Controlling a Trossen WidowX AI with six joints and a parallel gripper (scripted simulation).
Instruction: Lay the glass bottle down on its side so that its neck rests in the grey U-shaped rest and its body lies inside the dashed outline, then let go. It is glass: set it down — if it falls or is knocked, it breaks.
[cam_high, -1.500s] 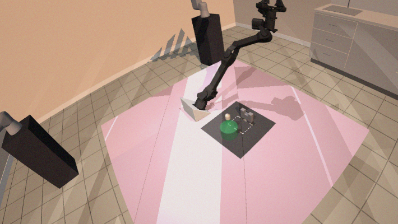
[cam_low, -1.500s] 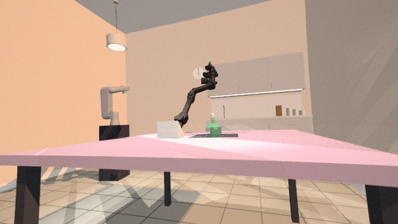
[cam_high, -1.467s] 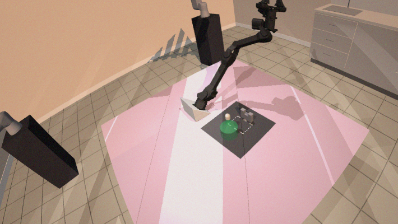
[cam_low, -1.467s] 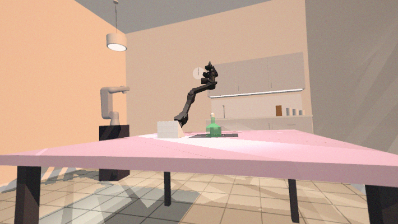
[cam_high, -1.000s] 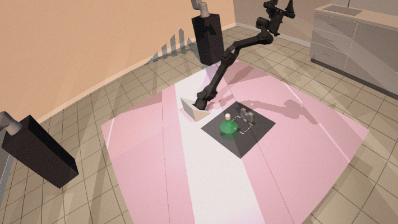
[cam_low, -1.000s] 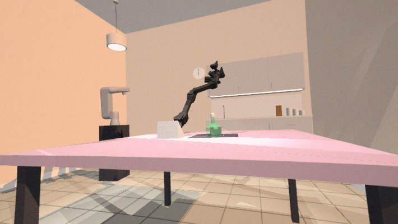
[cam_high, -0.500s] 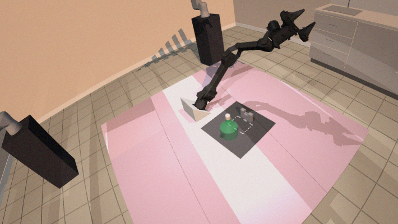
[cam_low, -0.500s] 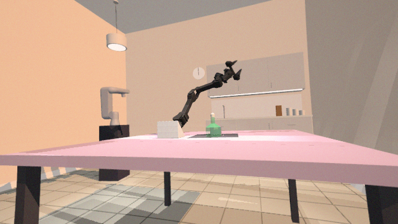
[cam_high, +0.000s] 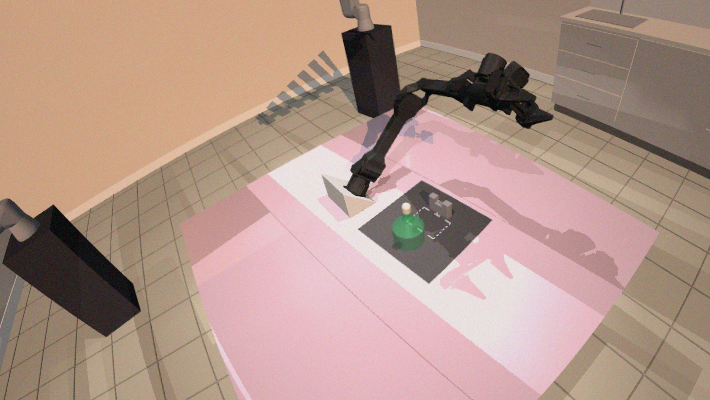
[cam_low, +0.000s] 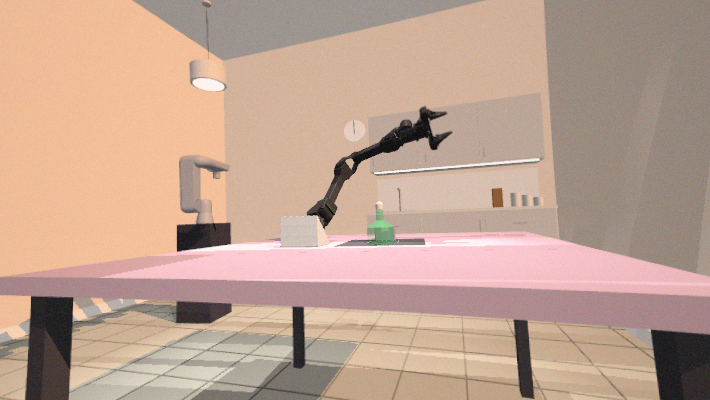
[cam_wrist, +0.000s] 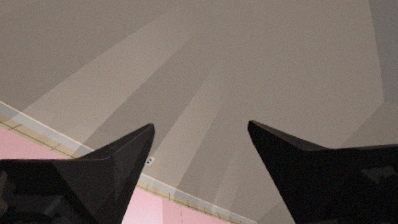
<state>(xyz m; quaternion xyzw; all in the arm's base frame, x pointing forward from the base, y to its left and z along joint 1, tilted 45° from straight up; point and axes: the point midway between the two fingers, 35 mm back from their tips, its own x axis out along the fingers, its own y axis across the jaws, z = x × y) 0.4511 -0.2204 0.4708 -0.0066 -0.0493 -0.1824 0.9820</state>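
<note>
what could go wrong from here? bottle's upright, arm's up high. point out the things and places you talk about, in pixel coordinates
Risks, as I see them:
1. The green bottle (cam_high: 408, 233) (cam_low: 381, 233) stands free on the dark mat (cam_high: 430, 267); a low or sideways approach by the open fingers (cam_high: 540, 120) (cam_low: 449, 124) might knock it over and break it.
2. The grey rest (cam_high: 440, 206) stands close by, so tipping the bottle could strike it.
3. The wrist view doesn't show the bottle, so aiming from it alone may miss.

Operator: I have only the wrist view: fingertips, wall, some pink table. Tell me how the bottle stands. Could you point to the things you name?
Observer: The bottle (cam_high: 408, 235) (cam_low: 381, 233) is upright on the dark mat (cam_high: 428, 270) (cam_low: 415, 242).
Operator: Give me the gripper's height against it.
Observer: The open gripper (cam_high: 542, 119) (cam_low: 449, 123) (cam_wrist: 201, 126) is well above the bottle's top.
Operator: Now the rest.
Observer: The grey rest (cam_high: 441, 205) is on the same mat; the bottle's neck is not in it.
</note>
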